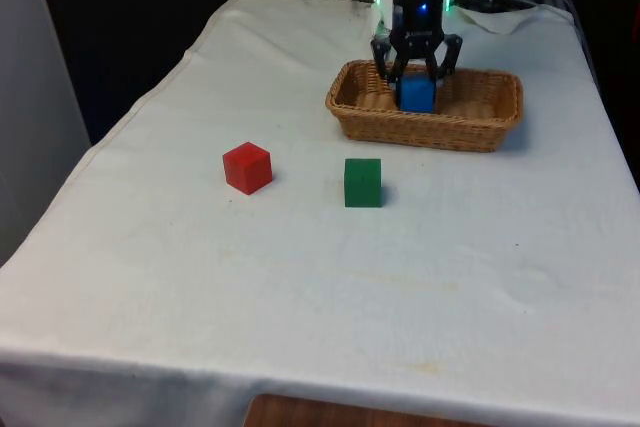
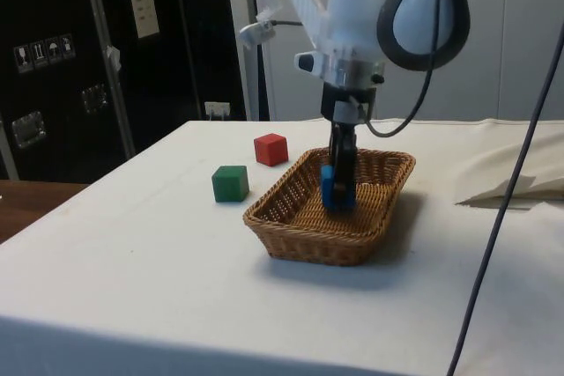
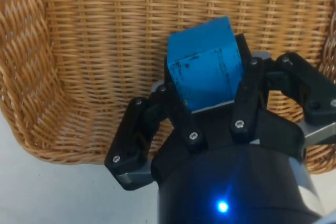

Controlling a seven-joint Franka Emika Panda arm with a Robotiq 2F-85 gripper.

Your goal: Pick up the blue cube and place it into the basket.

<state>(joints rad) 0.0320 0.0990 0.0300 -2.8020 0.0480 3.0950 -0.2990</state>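
Your tool [image 1: 417,75] pinched the blue cube [image 1: 417,95] between its fingers. You held it low inside the basket [image 1: 490,127], directly beneath the tool.

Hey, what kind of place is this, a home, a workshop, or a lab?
Most likely a robotics lab or test room. A table under a plain white cloth holds only a wicker basket and coloured cubes, a robot pincer grips the blue cube, and dark equipment cabinets stand beside it.
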